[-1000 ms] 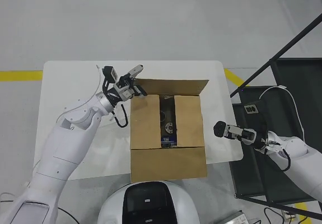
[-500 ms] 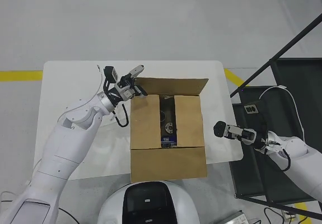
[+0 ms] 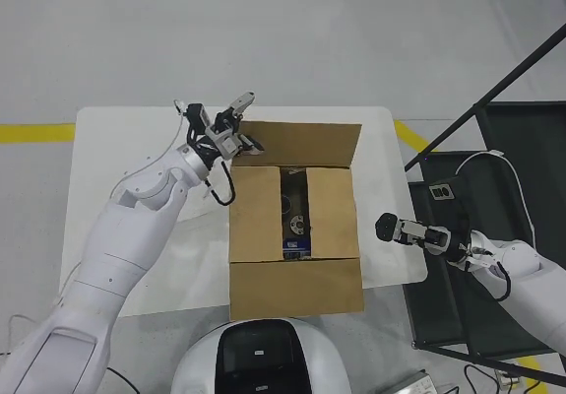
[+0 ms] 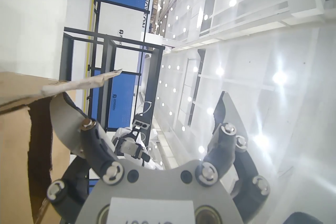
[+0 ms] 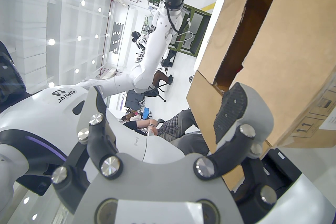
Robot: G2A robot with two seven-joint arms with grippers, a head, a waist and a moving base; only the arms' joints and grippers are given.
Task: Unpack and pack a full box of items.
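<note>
- Top view: the box (image 3: 330,212) sits in the middle of the white table (image 3: 125,148). Its two side flaps lie almost flat with a gap between them. Some things (image 3: 295,225) show down in that gap, so I think the box is full and the unpacking is not yet begun.
- Top view: the far flap (image 3: 302,146) stands up, and the near flap (image 3: 295,288) folds out toward the robot. The left gripper (image 3: 243,125) is at the far left corner of the box, right at the end of the far flap. I think it is there to push that flap back so the top opens more.
- Top view: the right gripper (image 3: 385,227) hangs just beside the right wall of the box and does not touch it. It looks ready to help with the right side flap.
- Left wrist view: the left gripper's fingers are spread wide and hold nothing. One finger (image 4: 65,120) rests against the torn edge of the far flap. That looks like a push, not a pinch.
- Right wrist view: the right gripper's fingers are spread wide too, and hold nothing. One bumpy finger pad (image 5: 231,109) is near the brown wall of the box. The open gap faces the box, so a flap could slip between the fingers.
</note>
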